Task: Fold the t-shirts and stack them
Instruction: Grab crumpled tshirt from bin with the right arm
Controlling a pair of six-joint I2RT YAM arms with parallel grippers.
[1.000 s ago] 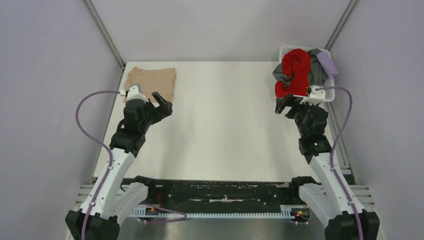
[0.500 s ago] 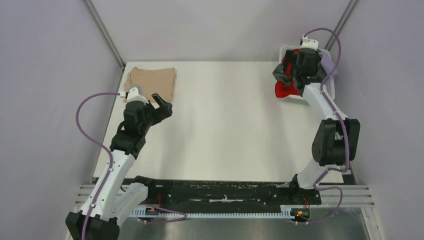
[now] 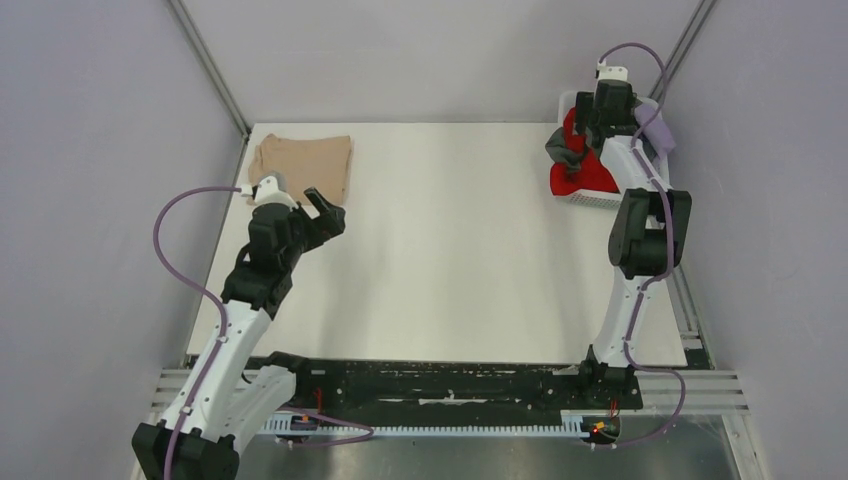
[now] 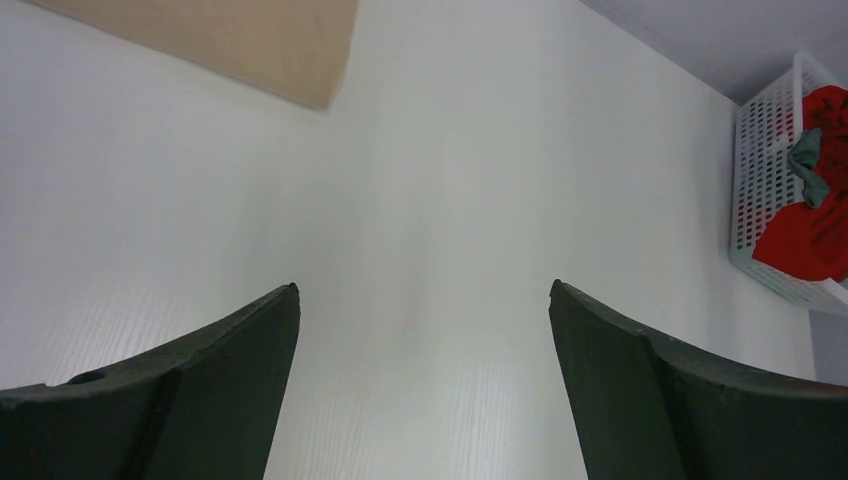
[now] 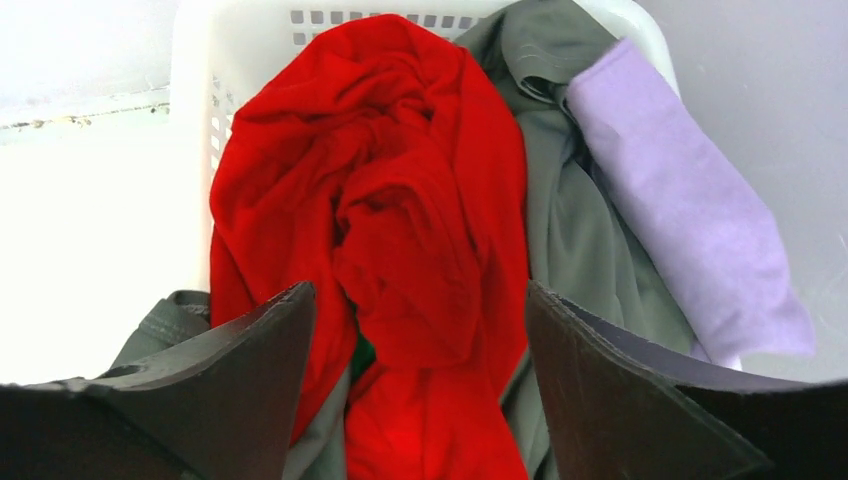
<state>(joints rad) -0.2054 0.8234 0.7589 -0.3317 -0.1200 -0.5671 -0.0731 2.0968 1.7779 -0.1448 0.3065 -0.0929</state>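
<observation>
The white table (image 3: 450,250) carries a beige t-shirt (image 3: 302,160) and a mesh basket (image 3: 592,199).

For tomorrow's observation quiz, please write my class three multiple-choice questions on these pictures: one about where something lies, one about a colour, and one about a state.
1. Where on the white table does the flat beige cloth t-shirt lie?
A) far-left corner
B) middle
C) near-right corner

2. What colour is the crumpled cloth t-shirt in the white plastic mesh basket, directly below the right pincer?
A) lavender
B) red
C) beige

3. What state is the left pincer in?
A) shut on cloth
B) open, holding nothing
C) shut, empty

Answers:
1 A: the top view shows it lying flat at that corner.
2 B: in the right wrist view, red cloth fills the gap of the open pincer.
3 B: the left wrist view shows it spread wide over bare table.
</observation>
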